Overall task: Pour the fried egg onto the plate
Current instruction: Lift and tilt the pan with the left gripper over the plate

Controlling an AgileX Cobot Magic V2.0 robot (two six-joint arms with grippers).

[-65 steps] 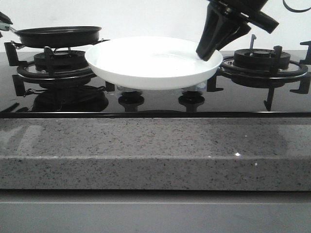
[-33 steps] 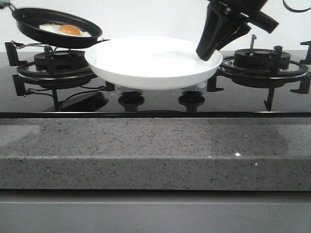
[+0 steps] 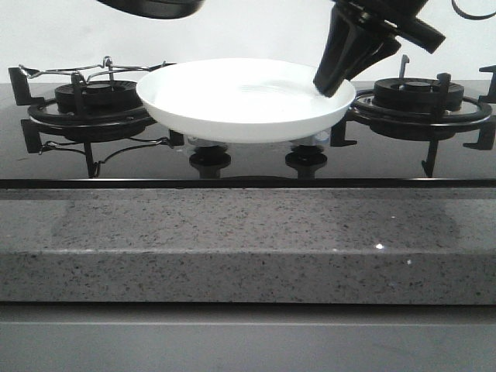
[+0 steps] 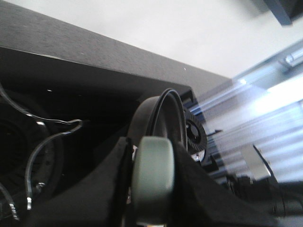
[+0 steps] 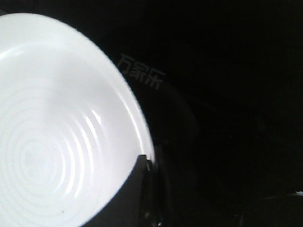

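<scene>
The white plate (image 3: 244, 101) is held above the middle of the hob. My right gripper (image 3: 332, 84) is shut on its right rim. In the right wrist view one dark finger (image 5: 135, 189) lies over the plate's rim (image 5: 142, 137). The black frying pan (image 3: 155, 6) shows only as a dark underside at the top edge, above the plate's left part. My left gripper (image 4: 151, 156) is shut on the pan's grey-green handle (image 4: 151, 182); the pan's rim (image 4: 163, 113) stands edge-on beyond it. The fried egg is hidden.
A black burner grate with a wire support (image 3: 93, 97) is at the left and another burner (image 3: 418, 97) at the right. Two knobs (image 3: 209, 159) sit under the plate. The speckled grey counter edge (image 3: 248, 232) runs along the front.
The pan has risen off the left burner and moved right, tilting to show the egg, then mostly left the top of the view. The plate and right gripper have stayed still.
</scene>
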